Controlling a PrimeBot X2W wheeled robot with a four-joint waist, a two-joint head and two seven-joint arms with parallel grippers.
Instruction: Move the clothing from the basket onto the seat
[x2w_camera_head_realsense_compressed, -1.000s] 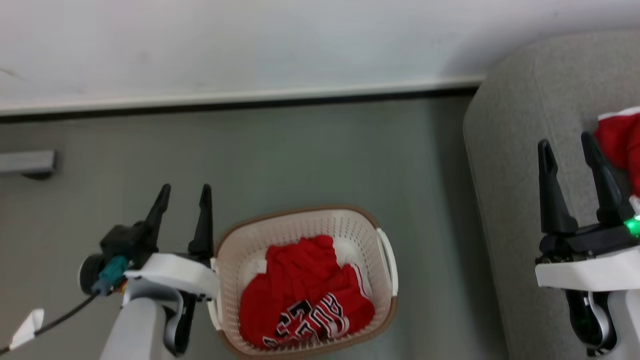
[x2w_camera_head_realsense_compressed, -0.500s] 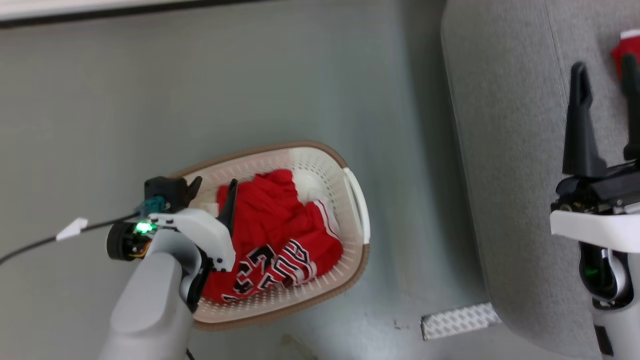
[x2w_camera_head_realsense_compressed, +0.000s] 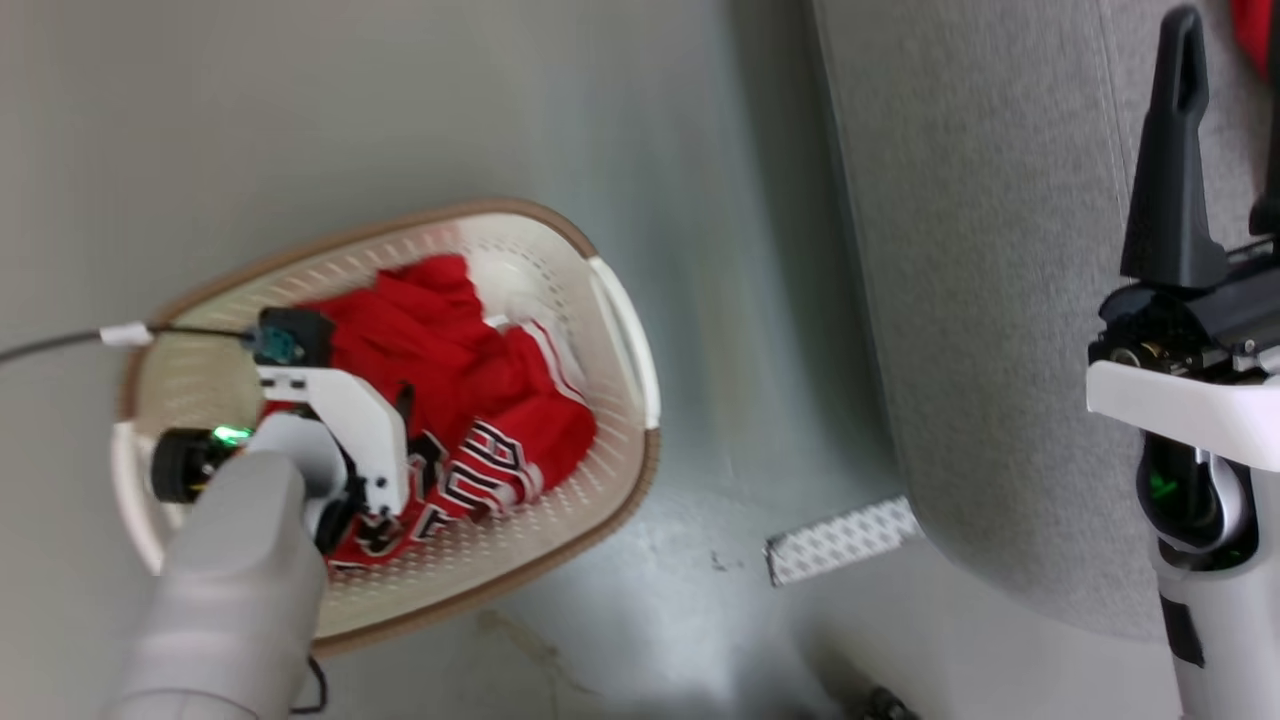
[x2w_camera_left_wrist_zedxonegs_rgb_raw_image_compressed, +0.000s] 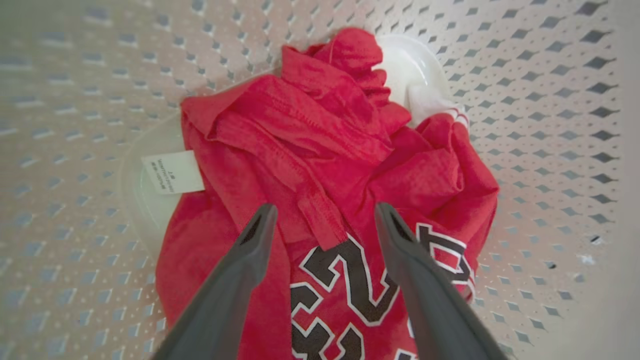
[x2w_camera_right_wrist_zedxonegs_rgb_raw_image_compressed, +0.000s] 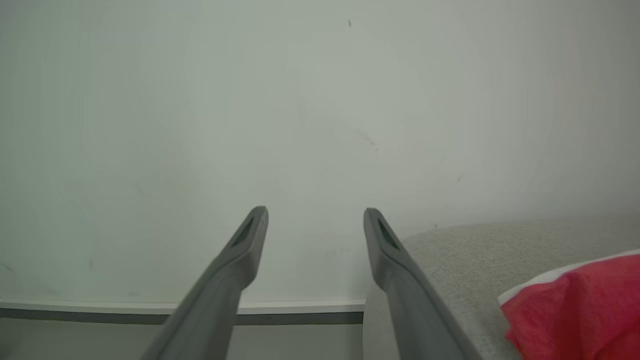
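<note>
hanging down into the basket (x2w_camera_head_realsense_compressed: 520, 215), the left gripper (x2w_camera_left_wrist_zedxonegs_rgb_raw_image_compressed: 322, 220) had its jaws wide apart, and nothing was pinched between them. the red clothes (x2w_camera_left_wrist_zedxonegs_rgb_raw_image_compressed: 320, 145) lay in a crumpled heap right under the jaws, on the bottom of the basket. both tips were over the red cloth, but it was not clear if they touched it. a folded seam ran up through the gap between the two jaws. big black and white letters showed on the cloth close to the jaws, on the near side. a small white label (x2w_camera_left_wrist_zedxonegs_rgb_raw_image_compressed: 172, 172) stuck out of the heap, out past the jaw on the left of the wrist view. the holed walls of the basket stood all around the jaws.

the right gripper (x2w_camera_right_wrist_zedxonegs_rgb_raw_image_compressed: 315, 220) also had its jaws wide apart, and they held nothing. they pointed at a plain pale wall (x2w_camera_right_wrist_zedxonegs_rgb_raw_image_compressed: 300, 100). the grey sofa (x2w_camera_right_wrist_zedxonegs_rgb_raw_image_compressed: 450, 250) was just beside the jaw on the right of that wrist view. another red piece with a white edge (x2w_camera_right_wrist_zedxonegs_rgb_raw_image_compressed: 575, 310) lay on the sofa, farther out on that side and apart from the jaw.
</note>
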